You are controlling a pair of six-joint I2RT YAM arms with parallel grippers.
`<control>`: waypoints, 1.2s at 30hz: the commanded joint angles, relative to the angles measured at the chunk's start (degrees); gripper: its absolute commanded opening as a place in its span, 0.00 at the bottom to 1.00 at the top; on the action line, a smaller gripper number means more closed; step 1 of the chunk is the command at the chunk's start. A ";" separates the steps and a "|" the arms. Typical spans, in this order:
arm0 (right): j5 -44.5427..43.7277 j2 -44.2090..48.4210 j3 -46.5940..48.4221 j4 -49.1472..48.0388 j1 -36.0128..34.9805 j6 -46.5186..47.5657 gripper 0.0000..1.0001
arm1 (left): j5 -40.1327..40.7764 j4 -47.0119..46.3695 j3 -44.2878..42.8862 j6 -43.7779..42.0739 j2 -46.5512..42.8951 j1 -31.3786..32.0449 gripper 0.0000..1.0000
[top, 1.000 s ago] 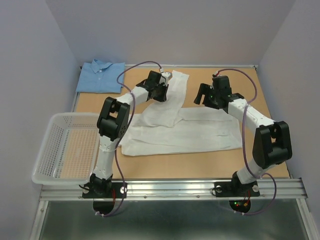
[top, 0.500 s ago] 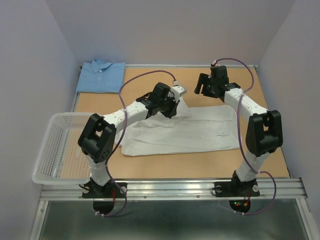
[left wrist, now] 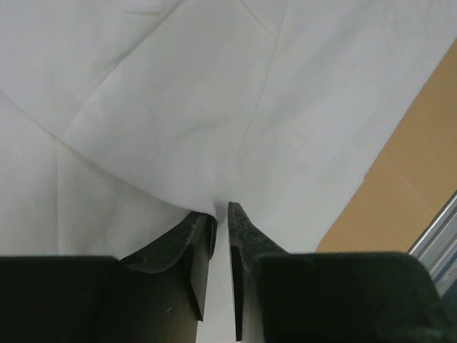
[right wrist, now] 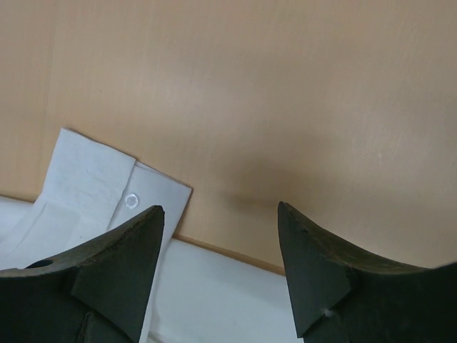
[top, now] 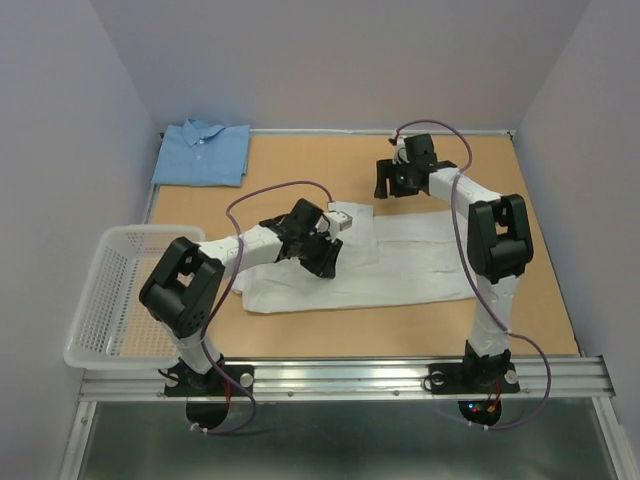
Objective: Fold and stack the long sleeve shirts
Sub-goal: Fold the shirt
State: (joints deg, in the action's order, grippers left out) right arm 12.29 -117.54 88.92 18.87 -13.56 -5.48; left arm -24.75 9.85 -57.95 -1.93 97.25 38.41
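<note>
- tan surface (top: 300, 170), lilac walls; light blue shirt (top: 203, 152) lies folded in the far-left corner.
- white shirt (top: 400, 265) lies mid-surface, long axis left to right.
- your left end effector (left wrist: 221, 211) is down on it, jaws narrow; you cannot tell whether it pinches cloth.
- right end effector (right wrist: 219, 207), wide and empty, hangs just beyond the sleeve cuff (right wrist: 93, 175).
- no readable writing.

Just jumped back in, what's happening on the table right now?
The left gripper sits on the white shirt, jaws nearly together with cloth at its tips; a grip isn't clear. The right gripper hangs open over bare table beside a sleeve cuff. The blue shirt lies folded in the far left corner.
</note>
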 commanded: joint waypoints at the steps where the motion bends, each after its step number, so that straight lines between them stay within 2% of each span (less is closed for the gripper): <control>1: 4.23 -2.17 4.85 -0.94 -1.55 6.86 0.71 | 0.93 0.88 -0.14 1.76 -4.09 0.17 0.47; 4: 4.40 -3.05 4.59 -1.03 -3.22 8.99 0.71 | 3.48 0.79 -2.07 5.35 -6.36 0.00 0.67; 6: 4.40 -3.92 4.59 -0.94 -3.75 9.34 0.71 | 4.62 -0.18 -2.86 6.67 -7.68 -0.27 0.71; 9: 3.71 -5.86 4.68 -1.03 -4.72 10.13 0.71 | 5.85 -1.32 -2.60 8.87 -10.50 -1.32 0.72; 19: -6.74 -9.20 3.98 -1.12 -8.05 14.08 0.68 | 6.12 -4.84 4.78 16.08 -20.25 -13.88 0.72; 22: -8.16 -7.63 1.52 -1.12 -8.85 14.53 0.64 | 6.30 -4.75 6.62 17.05 -21.14 -15.64 0.72; 31: -13.60 -4.81 -4.73 0.02 -9.99 15.06 0.60 | 6.12 -5.63 10.14 18.46 -22.37 -18.55 0.72; 33: -14.57 -5.51 -4.64 0.90 -10.08 14.97 0.56 | 6.12 -5.80 10.49 18.81 -22.46 -18.90 0.72; 36: -15.46 -6.74 -4.46 1.78 -10.08 14.97 0.43 | 5.68 -5.80 10.58 18.72 -22.55 -19.69 0.72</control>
State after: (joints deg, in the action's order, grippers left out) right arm 1.85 -122.04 87.13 14.52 -23.44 7.90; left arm -18.26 5.80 -47.66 16.25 77.36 19.66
